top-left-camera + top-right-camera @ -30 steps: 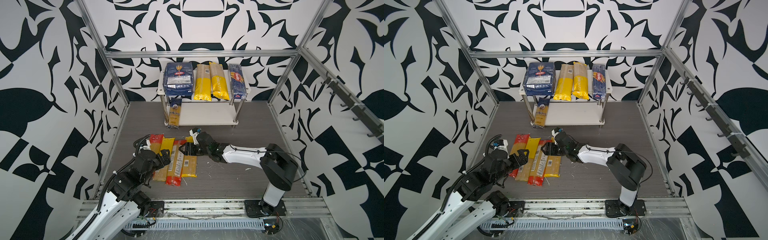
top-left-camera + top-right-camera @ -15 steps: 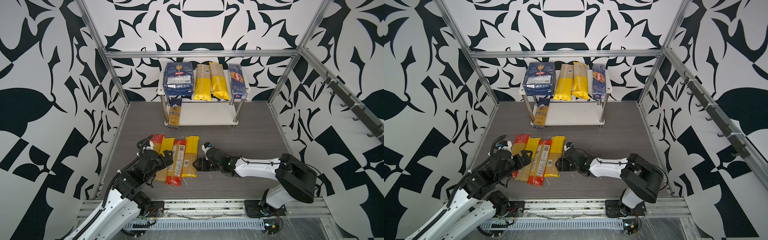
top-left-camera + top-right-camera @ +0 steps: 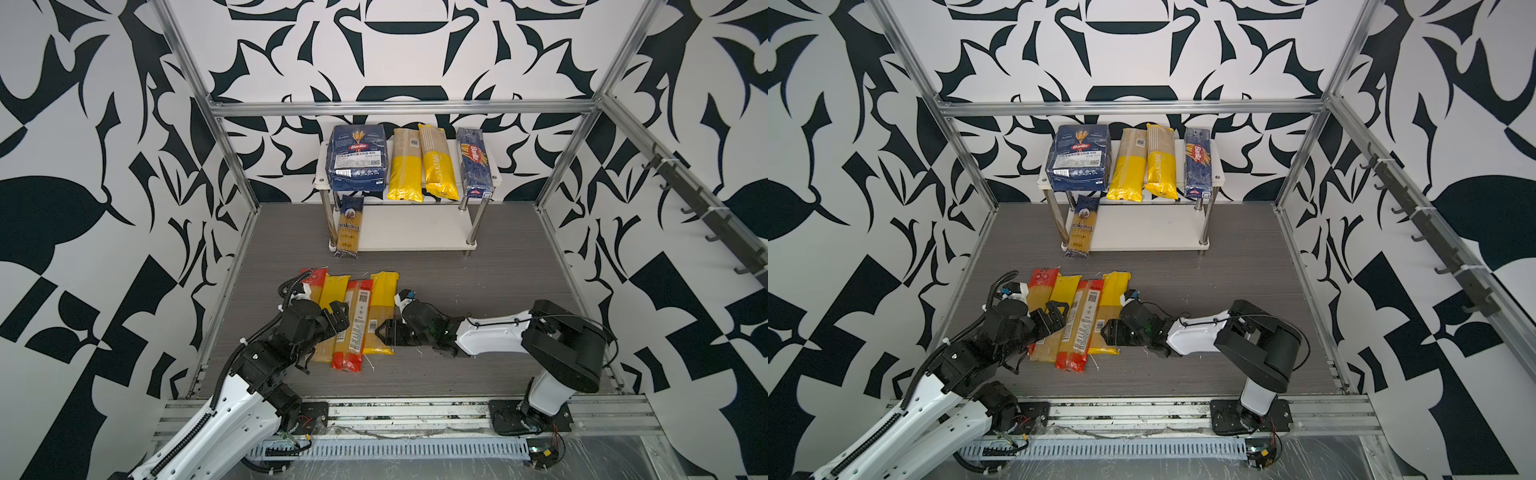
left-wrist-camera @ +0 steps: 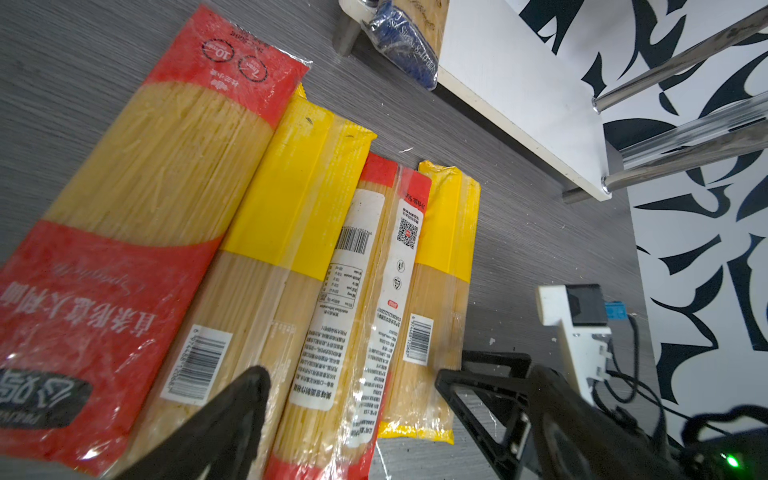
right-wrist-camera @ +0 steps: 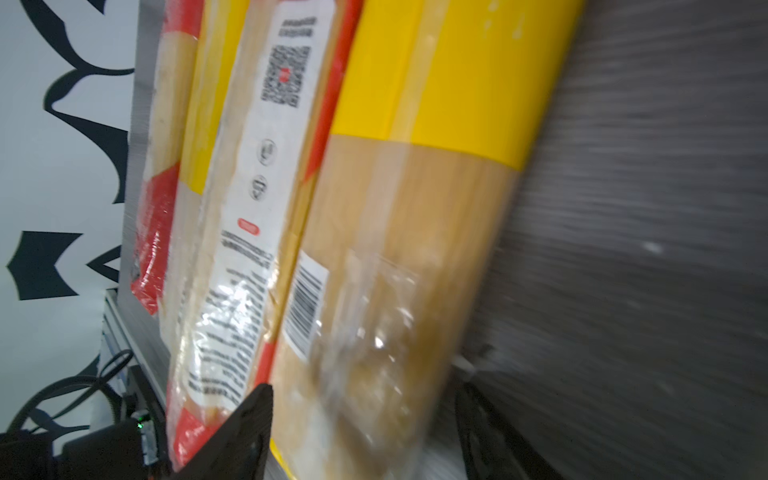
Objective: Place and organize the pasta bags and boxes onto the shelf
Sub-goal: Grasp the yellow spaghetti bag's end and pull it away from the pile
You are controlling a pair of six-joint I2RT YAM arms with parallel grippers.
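Since a second ago the right hand has slid from the upper end of the rightmost yellow bag to its lower end. Its elbow has swung out toward the right of the frame. The left hand has barely shifted.

In both top views a row of four bags lies side by side on the tabletop, below centre, with the rightmost yellow bag closing the row on the right. The right hand reaches in low from the right at that bag's lower part. The left hand hovers released, spread wide, over the left of the row. At upper centre the shelf carries the wide Barilla pack, two yellow bags and the narrow Barilla box on its top board. The ankara bag lies at the left of the lower board, its end past the front edge; the rest of that board is bare.

In the left wrist view the rightmost yellow bag lies flat, touching the red-labelled bag beside it.

The right wrist view is blurred. The right hand is released and astride the yellow bag. One finger is at the seam with the red-labelled neighbour, and the other is just past the bag's free edge. The bag is not lifted.

The step in hand looks like the pickup of this bag. Next the jaws should close across its width without catching the neighbour's film. The bag can then be lifted and carried to the bare part of the lower board, beside the ankara bag. Held near one end, such a long bag will probably droop.
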